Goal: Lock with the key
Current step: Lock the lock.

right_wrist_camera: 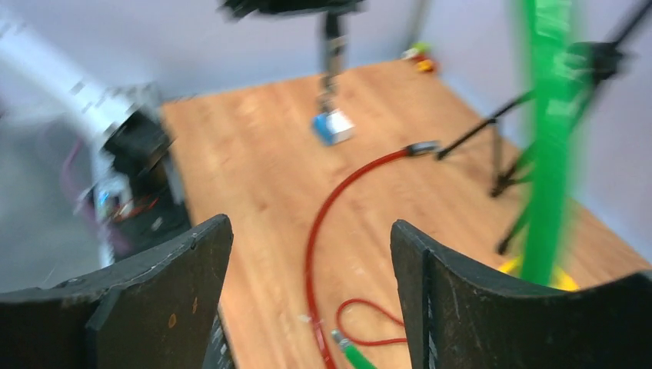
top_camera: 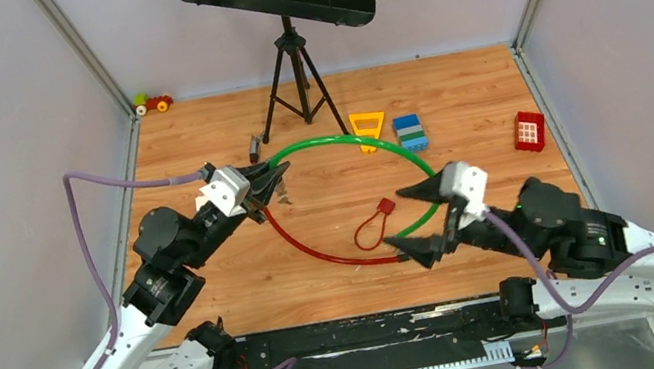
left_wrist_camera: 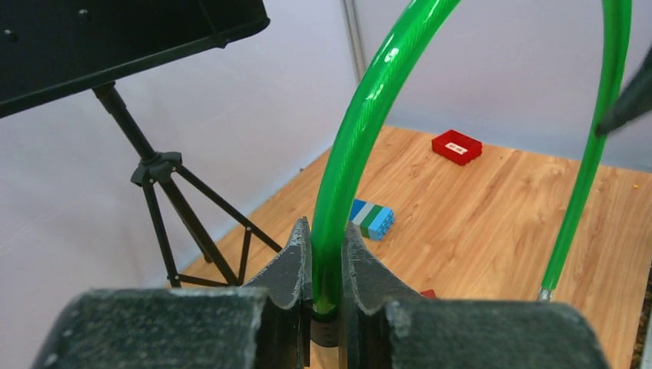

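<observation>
My left gripper [top_camera: 279, 179] is shut on the green cable [top_camera: 335, 139] just above its dark end plug; in the left wrist view the fingers [left_wrist_camera: 295, 261] press the green cable [left_wrist_camera: 354, 131] from both sides. That cable arcs up and over to the right, coming down beside my right gripper [top_camera: 400, 220]. The right gripper [right_wrist_camera: 311, 227] is open and holds nothing, hovering over the red cable [right_wrist_camera: 315, 254] and the padlock's thin red loop [right_wrist_camera: 369, 323]. The small red padlock [top_camera: 386, 206] lies on the table. I cannot make out the key in any view.
A black music stand on a tripod [top_camera: 292, 69] stands at the back. Behind the cable arc lie a yellow triangle piece [top_camera: 367, 125] and a blue-green block [top_camera: 410, 132]. A red block [top_camera: 529, 130] sits at the right, a small toy car [top_camera: 153, 102] in the far left corner.
</observation>
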You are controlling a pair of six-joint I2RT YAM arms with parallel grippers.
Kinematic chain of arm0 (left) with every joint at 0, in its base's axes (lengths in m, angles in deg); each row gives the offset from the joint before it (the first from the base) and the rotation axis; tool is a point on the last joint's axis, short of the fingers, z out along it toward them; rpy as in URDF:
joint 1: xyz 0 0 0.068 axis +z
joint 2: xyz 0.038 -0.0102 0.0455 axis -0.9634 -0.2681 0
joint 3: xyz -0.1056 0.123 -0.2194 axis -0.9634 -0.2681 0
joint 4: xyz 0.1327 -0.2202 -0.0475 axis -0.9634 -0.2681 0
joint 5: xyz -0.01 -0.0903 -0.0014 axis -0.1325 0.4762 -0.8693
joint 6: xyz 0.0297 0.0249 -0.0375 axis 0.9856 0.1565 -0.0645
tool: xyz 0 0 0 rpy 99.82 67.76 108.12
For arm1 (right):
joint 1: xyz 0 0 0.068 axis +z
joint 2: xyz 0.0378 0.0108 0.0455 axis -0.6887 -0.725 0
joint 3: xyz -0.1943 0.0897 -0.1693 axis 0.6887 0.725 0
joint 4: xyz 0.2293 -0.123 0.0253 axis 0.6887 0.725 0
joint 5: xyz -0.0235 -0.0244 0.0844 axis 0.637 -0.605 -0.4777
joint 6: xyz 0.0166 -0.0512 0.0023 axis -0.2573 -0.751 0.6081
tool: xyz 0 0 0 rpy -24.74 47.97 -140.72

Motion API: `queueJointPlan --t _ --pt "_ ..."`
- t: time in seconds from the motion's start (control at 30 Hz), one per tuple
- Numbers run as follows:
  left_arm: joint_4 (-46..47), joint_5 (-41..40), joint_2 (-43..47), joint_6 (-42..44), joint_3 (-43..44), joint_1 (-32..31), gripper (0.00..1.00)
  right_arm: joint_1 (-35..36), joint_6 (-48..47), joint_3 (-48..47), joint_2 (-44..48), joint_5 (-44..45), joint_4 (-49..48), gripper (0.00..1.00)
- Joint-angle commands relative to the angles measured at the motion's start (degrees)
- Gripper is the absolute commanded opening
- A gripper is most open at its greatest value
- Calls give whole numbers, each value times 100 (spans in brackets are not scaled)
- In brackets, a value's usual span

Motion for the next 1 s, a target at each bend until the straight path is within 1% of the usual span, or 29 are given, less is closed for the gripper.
queueJointPlan --t 0.0,0.07,0.23,0.27,0.3,0.37,0.43,0.47,0.5,0.6,0.67,0.73,0.83,0.97 --pt "294 -389 156 187 378 10 0 -15 210 275 378 2200 -1089 75" --pt "240 -567 184 240 387 10 0 -15 304 410 459 2082 -1144 75" --pt "26 -1003 182 393 440 11 0 -17 244 746 750 1255 -1389 75" --pt "23 -1026 182 406 440 11 0 -15 243 818 815 1314 -1528 75" --pt "38 -1015 183 411 438 13 0 -19 242 903 875 1560 -1605 76" --pt "65 -948 188 391 460 8 0 -19 260 1006 863 2368 -1620 77" --pt "73 -908 188 375 494 6 0 -36 336 1013 604 3186 -1388 79" --pt "73 -903 184 377 512 12 0 -64 415 1009 442 3345 -1220 81" --pt "79 -903 188 372 532 6 0 -133 531 1039 310 3358 -1104 84" --pt "66 -929 189 385 567 7 0 -550 1272 1274 12 2560 -1093 84" --pt "48 -944 195 390 587 10 0 -729 1705 1568 -5 2523 -1390 84" --pt "52 -953 228 360 577 6 0 -851 2006 1996 94 2712 -1892 84" --pt "108 -960 252 299 562 6 0 -1054 2453 2537 280 2937 -2375 82" --pt "178 -899 238 220 554 5 0 -1310 2873 3478 693 2500 -3808 75"
